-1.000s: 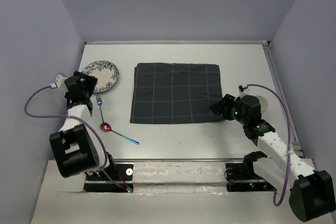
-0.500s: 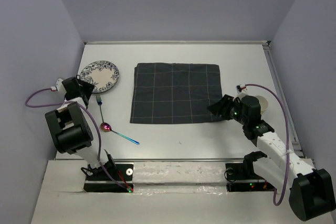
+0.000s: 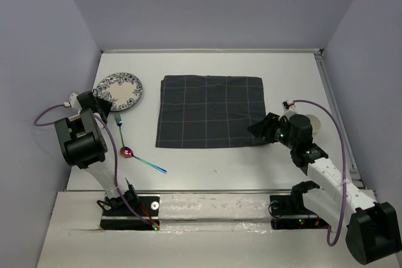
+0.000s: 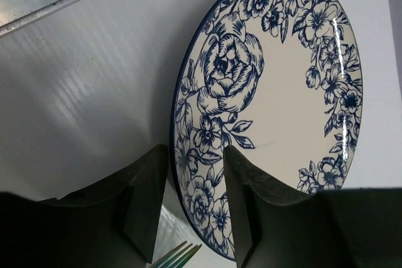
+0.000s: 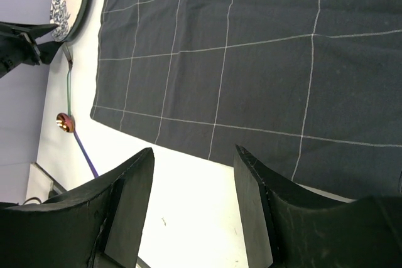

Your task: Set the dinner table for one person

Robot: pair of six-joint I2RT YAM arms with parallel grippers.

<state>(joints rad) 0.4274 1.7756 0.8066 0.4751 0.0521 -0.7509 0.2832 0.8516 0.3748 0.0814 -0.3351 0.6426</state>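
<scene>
A white plate with blue flowers (image 3: 119,90) lies at the back left of the white dinner table (image 3: 207,158). My left gripper (image 3: 100,101) is at its near-left edge. In the left wrist view the plate (image 4: 282,92) has its rim between my jaws (image 4: 195,150), which stand apart on either side of it. A fork (image 3: 119,128) and a spoon with a pink bowl (image 3: 127,152) lie just in front of the plate. My right gripper (image 3: 259,128) is open and empty over the table at the cloth's near right corner (image 5: 195,152).
A dark grey cloth with pale grid lines (image 3: 210,111) lies flat in the middle. A pale cup (image 3: 312,122) stands behind my right wrist. Fork tines (image 4: 179,254) show just below my left jaws. Grey walls close in the left, right and back.
My left arm has folded in and its jaws have narrowed around the plate's rim. The right gripper has barely moved.
</scene>
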